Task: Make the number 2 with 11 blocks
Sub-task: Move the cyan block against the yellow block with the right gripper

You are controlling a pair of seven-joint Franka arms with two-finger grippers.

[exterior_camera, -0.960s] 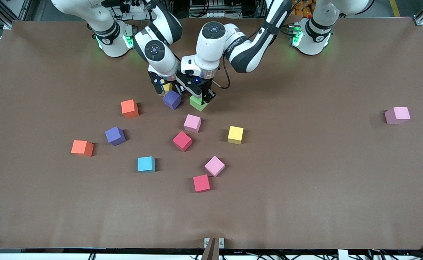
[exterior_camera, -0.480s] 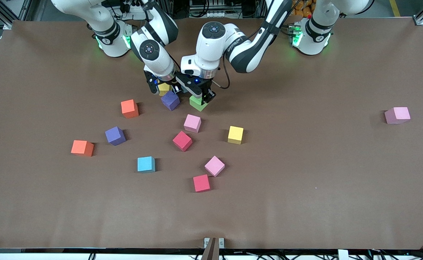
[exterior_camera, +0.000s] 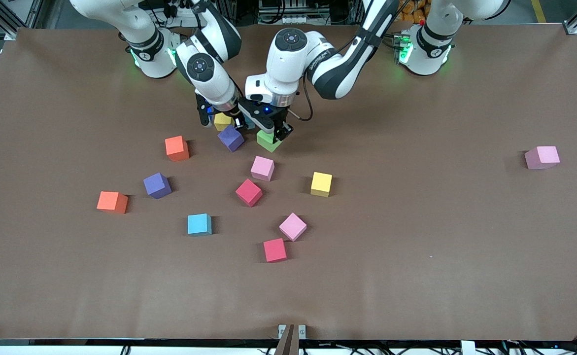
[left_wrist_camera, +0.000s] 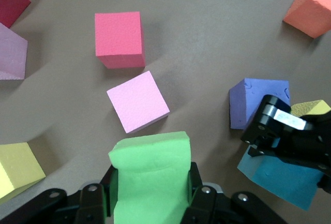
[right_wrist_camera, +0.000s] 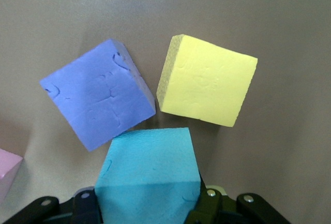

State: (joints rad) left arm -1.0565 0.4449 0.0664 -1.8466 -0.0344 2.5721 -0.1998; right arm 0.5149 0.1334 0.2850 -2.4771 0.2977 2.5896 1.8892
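My left gripper [exterior_camera: 272, 134] is shut on a green block [left_wrist_camera: 150, 175], well above the table beside a purple block [exterior_camera: 231, 137]. My right gripper [exterior_camera: 241, 122] is shut on a blue block [right_wrist_camera: 150, 180], close to that purple block [right_wrist_camera: 98, 100] and a yellow block [right_wrist_camera: 207, 81]; the three nearly touch. The two grippers are almost side by side. Nearer the front camera lie loose blocks: pink [exterior_camera: 262, 168], red [exterior_camera: 249, 192], yellow [exterior_camera: 321, 184], pink [exterior_camera: 292, 227], red [exterior_camera: 274, 250], blue [exterior_camera: 199, 224]. No number 2 shape shows.
Toward the right arm's end lie an orange block [exterior_camera: 176, 148], a purple block [exterior_camera: 156, 185] and another orange block [exterior_camera: 112, 202]. A lone pink block [exterior_camera: 542, 157] sits near the left arm's end. The brown table [exterior_camera: 416, 276] is bare nearer the front camera.
My right gripper has shifted with its blue block toward the right arm's end, and the purple block beside it has slid slightly the same way. My left gripper has barely moved.
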